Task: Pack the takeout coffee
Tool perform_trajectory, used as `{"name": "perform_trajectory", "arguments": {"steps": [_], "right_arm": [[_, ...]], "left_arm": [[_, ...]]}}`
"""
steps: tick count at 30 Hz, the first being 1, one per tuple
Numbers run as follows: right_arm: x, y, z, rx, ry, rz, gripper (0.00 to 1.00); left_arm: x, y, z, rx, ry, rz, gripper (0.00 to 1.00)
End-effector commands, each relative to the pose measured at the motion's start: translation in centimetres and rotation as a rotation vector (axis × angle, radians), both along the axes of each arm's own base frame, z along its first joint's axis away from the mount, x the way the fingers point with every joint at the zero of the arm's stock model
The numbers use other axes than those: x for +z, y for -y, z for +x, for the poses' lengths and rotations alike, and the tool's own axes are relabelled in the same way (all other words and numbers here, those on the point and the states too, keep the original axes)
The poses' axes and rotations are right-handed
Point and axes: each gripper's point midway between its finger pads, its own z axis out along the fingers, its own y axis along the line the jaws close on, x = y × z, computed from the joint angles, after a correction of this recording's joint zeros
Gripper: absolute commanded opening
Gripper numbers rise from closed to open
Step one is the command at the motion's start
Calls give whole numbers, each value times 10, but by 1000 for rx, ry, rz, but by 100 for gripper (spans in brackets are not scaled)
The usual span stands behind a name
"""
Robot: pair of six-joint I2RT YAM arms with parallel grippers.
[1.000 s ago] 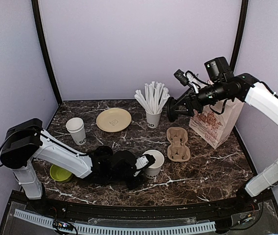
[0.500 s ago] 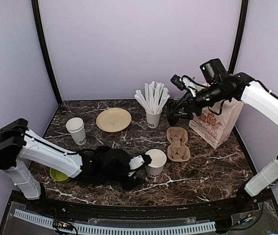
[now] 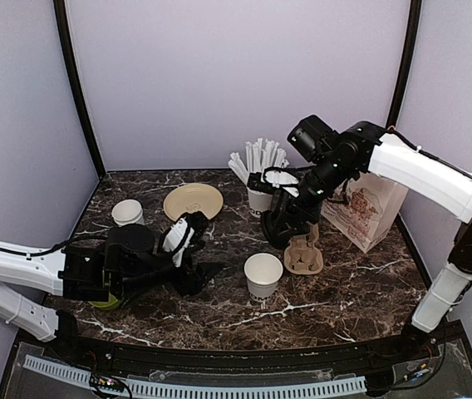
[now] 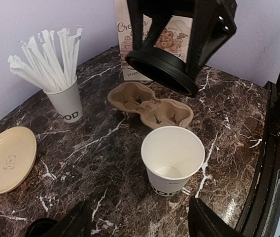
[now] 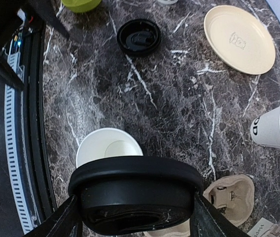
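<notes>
Left pincer (image 4: 139, 224) has backed away from the cup (image 4: 172, 155), jaws wide and empty; right pincer (image 5: 136, 211) clamps the black lid (image 5: 136, 190) by its rim, hovering near that cup toward the table's (image 3: 361, 291) front edge. Thin paper crushes: hold its sidewall gently.

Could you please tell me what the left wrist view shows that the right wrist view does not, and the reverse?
Only the left wrist view: the picture printed on the paper bag. Only the right wrist view: a lime-green dish at the frame's edge and, in full, a second black lid loose on the table. Both: the left gripper, open with nothing between its fingers, the black lid held in the right gripper, the lidless cup, the cup carrier, the tan plate and the straw cup.
</notes>
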Motion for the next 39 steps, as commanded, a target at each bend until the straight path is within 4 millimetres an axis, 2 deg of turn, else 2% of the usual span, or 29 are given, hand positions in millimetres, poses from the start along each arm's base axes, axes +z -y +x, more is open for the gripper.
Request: {"name": "perform_trajectory", "arguments": {"steps": [1,7,14,20,25,39], "right_arm": [[-18,0,-12,63,8,-132,69],[-32,-7,-23,105,38,-223,69],[-44,-17,-33,171,95,-291,70],[-61,-21,-30,184,119,-352,71],[-68,-25,-30,191,134,-375,71],[-76,-34,-31,202,123,-388,76]], "left_arm": [[16,-34,13,159,-2,-84,69],[30,-67,20,265,27,-147,69],[26,-84,18,302,-6,-168,69],[33,-99,16,325,2,-216,69],[36,-103,15,329,5,-228,69],[22,-98,16,321,-2,-192,69]]}}
